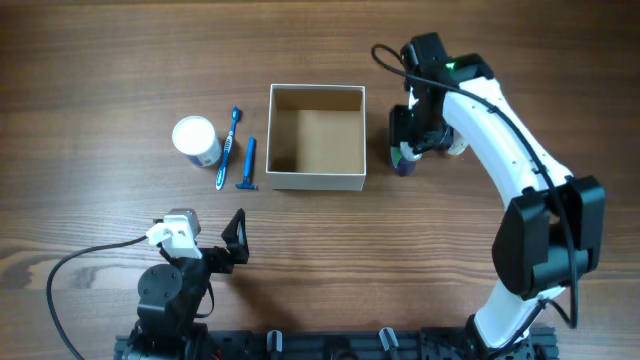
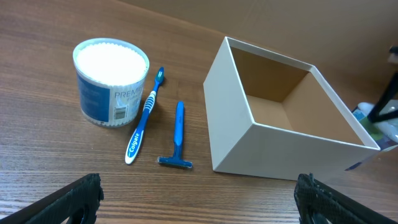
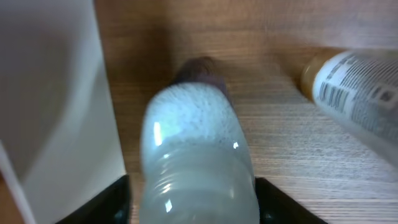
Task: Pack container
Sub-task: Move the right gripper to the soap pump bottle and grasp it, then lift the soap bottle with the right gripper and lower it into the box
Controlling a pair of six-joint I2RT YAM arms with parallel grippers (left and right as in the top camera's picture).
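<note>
Could tip the bottle (image 3: pixel 196 155) against the container (image 3: pixel 56 93) wall, right fingers (image 3: pixel 112 202) flanking it, clamp unclear; left fingers (image 2: pixel 68 199) apart.

This is looking like a robotics lab. A white-and-black robot arm (image 1: pixel 500 130) is standing on a black rail (image 1: pixel 330 345) edging a brown wood-grain worktop (image 1: pixel 100 80).

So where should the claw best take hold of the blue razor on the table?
Probably mid-handle, coming straight down from above and closing across it. The blue razor lies flat with a thin straight handle, and there is bare table between it, the toothbrush and the container.
</note>
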